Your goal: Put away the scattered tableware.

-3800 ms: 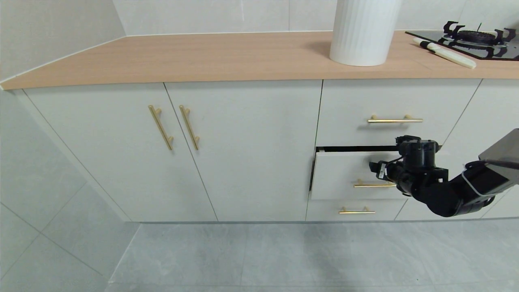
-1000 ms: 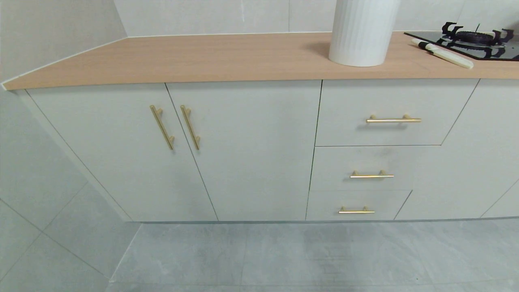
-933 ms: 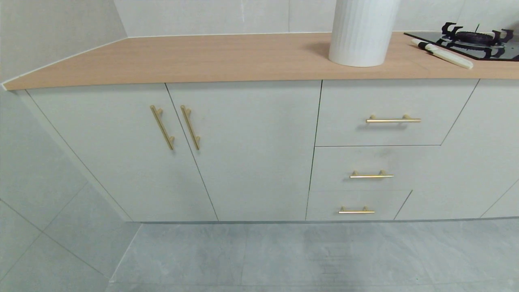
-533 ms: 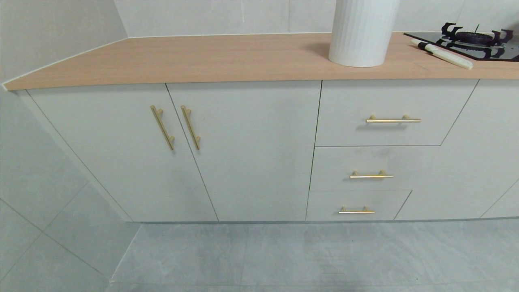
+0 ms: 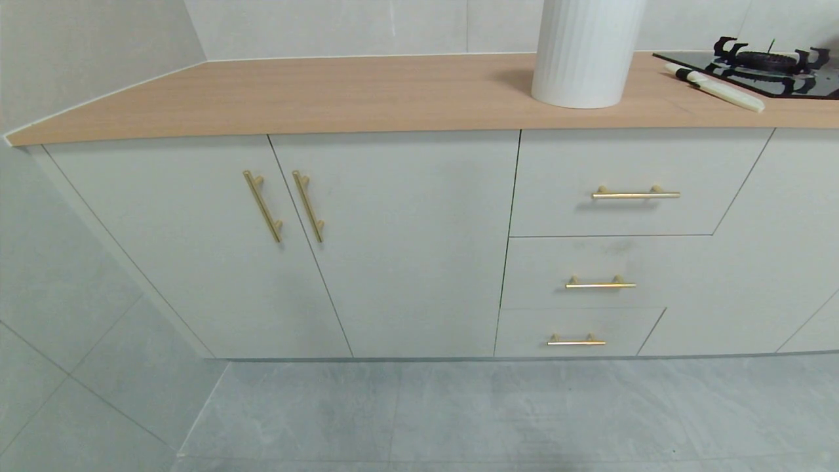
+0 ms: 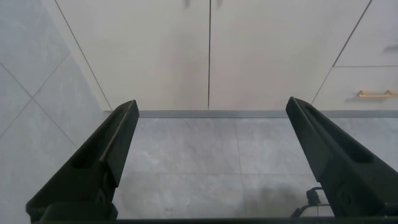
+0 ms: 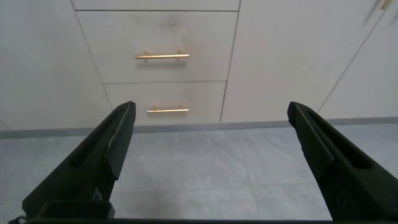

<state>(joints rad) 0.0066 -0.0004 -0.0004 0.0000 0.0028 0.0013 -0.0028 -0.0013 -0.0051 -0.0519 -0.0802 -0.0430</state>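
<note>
While parked low before the shut drawers (image 5: 600, 272), spread wide and empty: left tool (image 6: 211, 104), right tool (image 7: 211, 107). Seemingly between steps. Next: rise to the counter (image 5: 328, 92), reach the knife (image 5: 718, 87) lying beside the hob (image 5: 767, 62), clamp its handle.

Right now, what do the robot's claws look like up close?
The left claw and right claw look alike: each has two long, flat, matte black fingers narrowing to blunt tips, with a shallow recess along the side. I see no markings.
</note>
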